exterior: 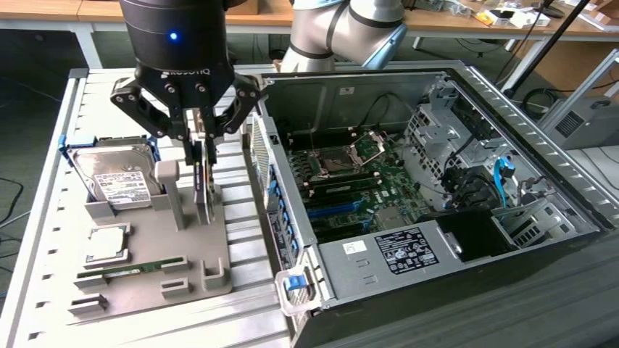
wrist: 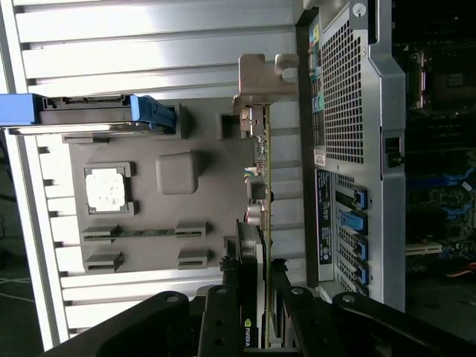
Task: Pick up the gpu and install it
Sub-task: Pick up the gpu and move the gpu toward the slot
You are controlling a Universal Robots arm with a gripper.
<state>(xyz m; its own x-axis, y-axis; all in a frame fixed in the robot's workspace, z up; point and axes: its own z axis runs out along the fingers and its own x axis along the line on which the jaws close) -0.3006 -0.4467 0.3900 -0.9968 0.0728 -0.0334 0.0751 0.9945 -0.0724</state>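
We see the tool (exterior: 201,136) pinching the gpu (exterior: 205,190) by its upper edge. The card stands on edge over the grey tray (exterior: 193,254) on the tabletop (exterior: 242,319), just beside the open computer case (exterior: 334,272).

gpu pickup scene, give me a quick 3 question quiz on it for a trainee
1. True or false: the gpu lies flat on the grey fixture.
2. The gripper is closed on: A) the hard drive B) the gpu C) the memory stick
3. In the exterior view, on which side of the grey fixture does the open computer case sit?

Key:
1. False. It stands on edge.
2. B
3. The exterior view's right.
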